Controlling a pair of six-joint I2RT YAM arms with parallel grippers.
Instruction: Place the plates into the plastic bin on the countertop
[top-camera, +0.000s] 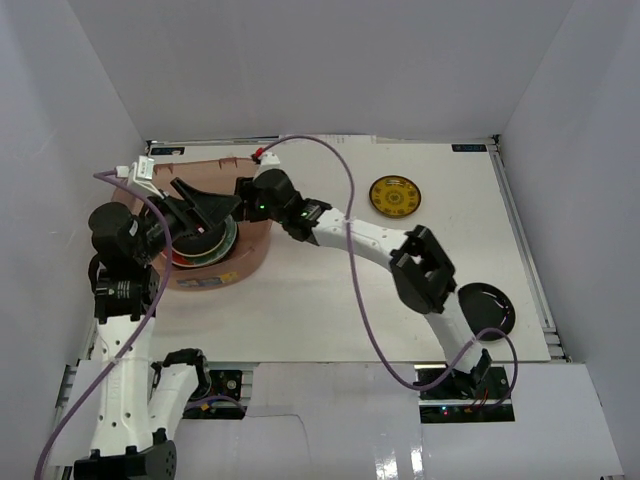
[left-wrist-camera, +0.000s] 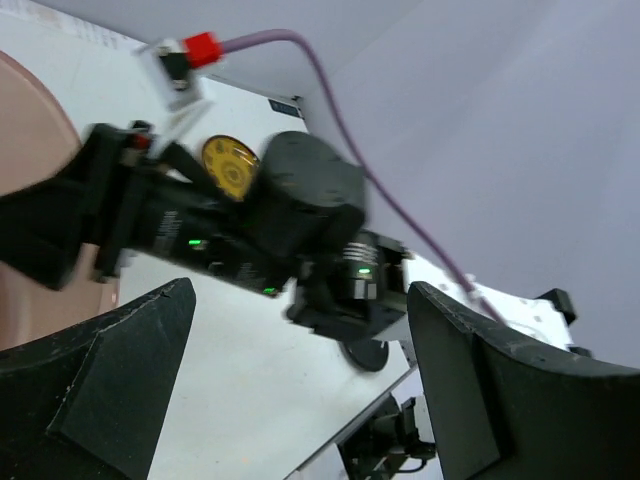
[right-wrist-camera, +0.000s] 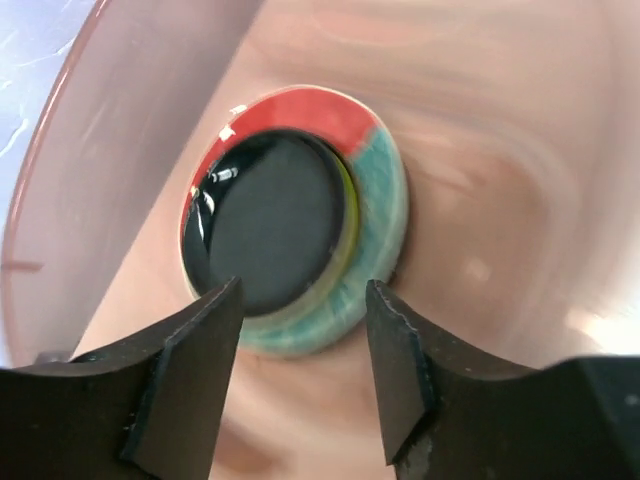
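In the plastic bin the black plate lies flat, face up, on the red-and-teal plate; right pincer spread above it; left pincer spread wide.

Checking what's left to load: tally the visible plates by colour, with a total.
Glossy black plates: 2, one in the plastic bin, one on the countertop
Red-and-teal plate: 1
Lime green plate: 1, edge only
Yellow patterned plate: 1
Total: 5 visible; the stack may hide more
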